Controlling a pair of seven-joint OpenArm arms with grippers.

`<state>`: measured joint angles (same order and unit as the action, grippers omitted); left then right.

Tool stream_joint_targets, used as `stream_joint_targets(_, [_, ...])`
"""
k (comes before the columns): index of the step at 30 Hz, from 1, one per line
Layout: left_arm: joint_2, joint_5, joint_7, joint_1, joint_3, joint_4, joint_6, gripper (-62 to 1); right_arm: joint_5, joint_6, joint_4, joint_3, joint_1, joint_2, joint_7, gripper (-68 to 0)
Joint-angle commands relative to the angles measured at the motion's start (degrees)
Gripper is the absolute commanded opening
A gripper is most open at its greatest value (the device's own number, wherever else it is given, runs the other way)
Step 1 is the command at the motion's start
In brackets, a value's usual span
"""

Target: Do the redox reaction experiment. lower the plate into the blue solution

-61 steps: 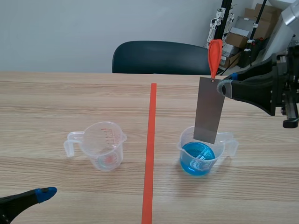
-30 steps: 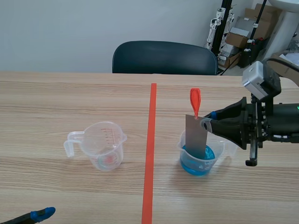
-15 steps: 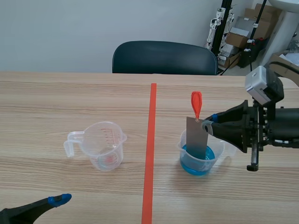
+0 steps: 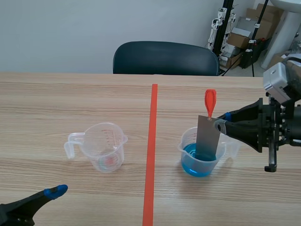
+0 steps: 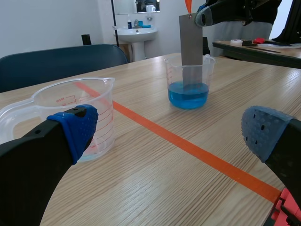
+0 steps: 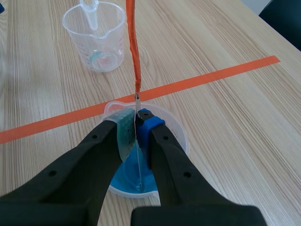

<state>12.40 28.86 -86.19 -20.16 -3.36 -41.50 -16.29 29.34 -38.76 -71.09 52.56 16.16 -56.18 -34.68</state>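
Observation:
A grey metal plate (image 4: 208,137) with an orange-red tag (image 4: 209,102) on top stands upright in a clear measuring cup (image 4: 187,143) of blue solution (image 4: 192,162), right of the tape line. Its lower end dips into the liquid. My right gripper (image 4: 221,126) is shut on the plate's upper corner; in the right wrist view the plate (image 6: 138,155) is seen edge-on, pinched in the right gripper (image 6: 136,118) over the cup (image 6: 176,136). My left gripper (image 5: 164,129) is open, low at the near left edge; the plate (image 5: 190,44) and cup (image 5: 189,87) lie ahead of it.
A second clear measuring cup (image 4: 104,146) with a little pinkish residue stands left of the orange tape line (image 4: 150,155); it (image 5: 80,110) is close ahead of my left gripper. A dark chair (image 4: 164,58) stands behind the table.
The right gripper lowered the plate into the cup, then drew slightly right and a little up with it, leaving the lower end in the blue solution. The left fingertip shifted slightly at the bottom left.

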Motion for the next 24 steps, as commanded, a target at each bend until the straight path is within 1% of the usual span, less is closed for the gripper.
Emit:
stream_joint_targets(1, [-0.2,-0.4,-2.8,0.0,0.0,-1.0,-0.1,1.4,0.6,-0.2,-0.7,-0.9,0.6,-0.6,-1.3,-66.9])
stream_joint_targets(10, [-0.2,-0.4,-2.8,0.3,0.0,-1.0,-0.1,1.4,0.6,0.0,-0.7,-0.9,0.6,-0.1,-2.2,-66.9])
stream_joint_targets(14, [-0.2,-0.4,-2.8,0.5,0.0,-1.0,-0.1,1.4,0.4,2.0,-0.7,-0.9,0.6,0.9,-2.1,-66.9])
stream_joint_targets(19, [-0.2,-0.4,-2.8,0.9,0.0,-1.0,-0.4,1.4,-0.1,1.9,-0.7,-0.9,0.6,1.7,-2.1,-66.9])
stream_joint_targets(22, [-0.2,-0.4,-2.8,1.0,0.0,-1.0,-1.4,1.4,-0.4,1.9,-0.7,-0.9,0.6,1.8,-2.1,-66.9])
stream_joint_targets(24, [-0.2,-0.4,-2.8,1.0,0.0,-1.0,-1.4,1.4,-0.4,1.9,-0.7,-0.9,0.6,1.8,-2.1,-66.9])
